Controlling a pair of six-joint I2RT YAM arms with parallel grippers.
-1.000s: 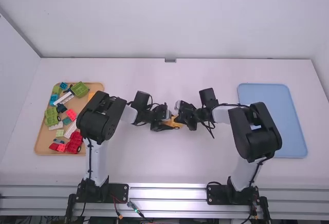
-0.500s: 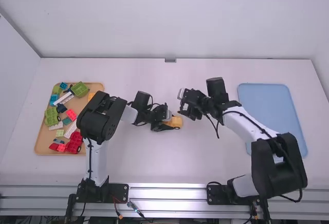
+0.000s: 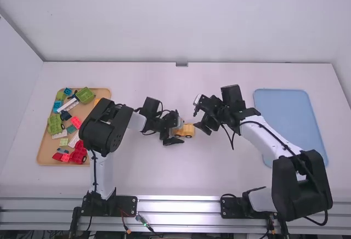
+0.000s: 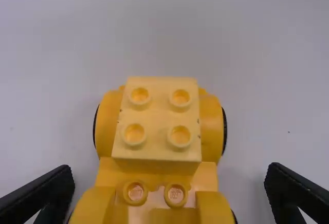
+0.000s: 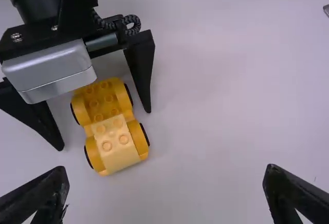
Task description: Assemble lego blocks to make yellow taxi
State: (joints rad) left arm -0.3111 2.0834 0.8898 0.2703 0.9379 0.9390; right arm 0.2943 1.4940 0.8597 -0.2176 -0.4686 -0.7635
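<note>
Yellow wheeled base (image 5: 96, 106) w/ 1 pale block (image 5: 119, 149) on; rest of body prob left. L claw (image 4: 169, 175) open around it, R claw (image 5: 165, 175) open, empty.

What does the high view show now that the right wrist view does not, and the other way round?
High view: the tan tray of loose blocks, the blue tray and both arms' bases.

Right wrist view: studs on the yellow car, clear enough to pick out, and the seam around its pale block.

Both: the car on the white table, with the left gripper at it and the right gripper apart from it.
</note>
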